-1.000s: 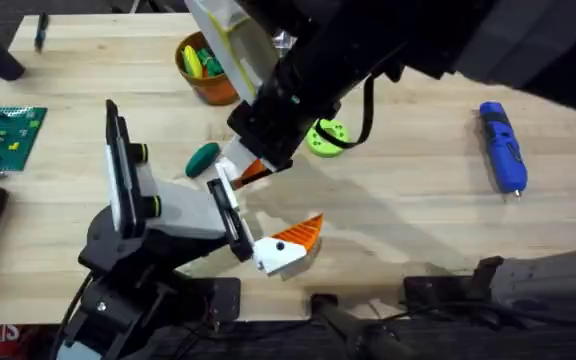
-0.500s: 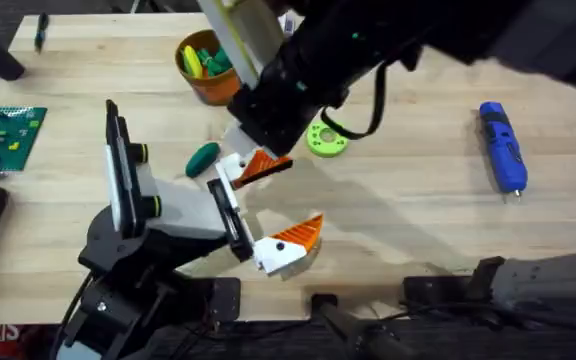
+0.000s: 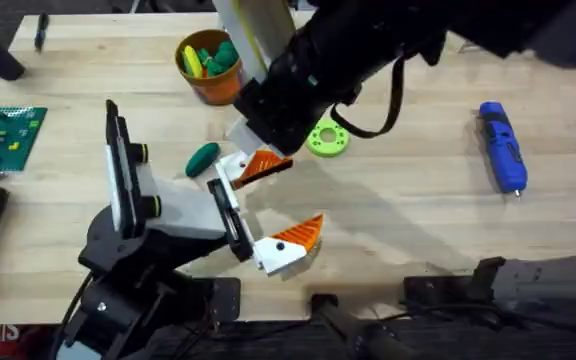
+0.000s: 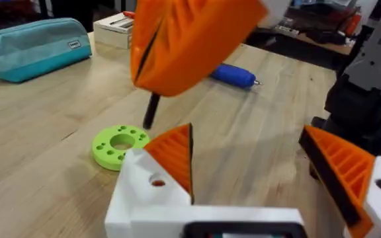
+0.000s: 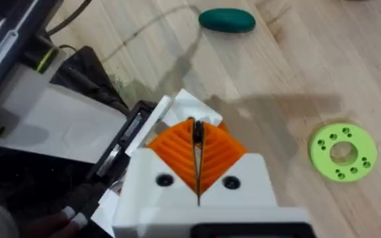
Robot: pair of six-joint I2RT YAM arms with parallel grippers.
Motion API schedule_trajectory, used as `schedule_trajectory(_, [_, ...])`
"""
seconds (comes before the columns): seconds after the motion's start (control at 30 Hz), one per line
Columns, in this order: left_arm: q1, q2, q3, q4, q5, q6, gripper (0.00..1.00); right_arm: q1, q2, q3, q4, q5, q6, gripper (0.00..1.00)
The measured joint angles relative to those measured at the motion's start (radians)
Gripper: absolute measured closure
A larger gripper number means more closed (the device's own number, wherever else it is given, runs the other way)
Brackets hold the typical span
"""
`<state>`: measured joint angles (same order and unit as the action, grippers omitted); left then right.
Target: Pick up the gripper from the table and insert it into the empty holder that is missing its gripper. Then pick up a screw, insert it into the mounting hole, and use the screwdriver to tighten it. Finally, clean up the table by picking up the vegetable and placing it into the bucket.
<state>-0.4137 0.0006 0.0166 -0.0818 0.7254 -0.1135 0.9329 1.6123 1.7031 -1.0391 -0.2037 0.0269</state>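
The right gripper (image 5: 196, 142) has a small black screw between the tips of its orange pads, with a thin gap where they nearly meet. Just beneath its tips, the gripper (image 4: 172, 155) sits at the end of the holder (image 3: 226, 212) nearest the claw. It is an orange wedge on a white base with one small hole. The right wrist view shows the vegetable (image 5: 227, 19) beyond the claw, while the left wrist view shows the screwdriver (image 4: 233, 75) behind it.

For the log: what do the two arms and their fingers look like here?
The right arm is black, with a looping black cable and a white link. Its fingers are white blocks with orange ribbed pads. The left arm is black with a grey hand body and yellow-green knobs; its fingers match.
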Motion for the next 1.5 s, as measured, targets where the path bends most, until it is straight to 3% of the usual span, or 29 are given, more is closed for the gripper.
schedule_trajectory(1.5, [0.0, 0.0, 0.0, 0.0, 0.0, -0.004, 0.018, 0.0, 0.1, 0.001, -0.032, -0.076, 0.003, 0.993])
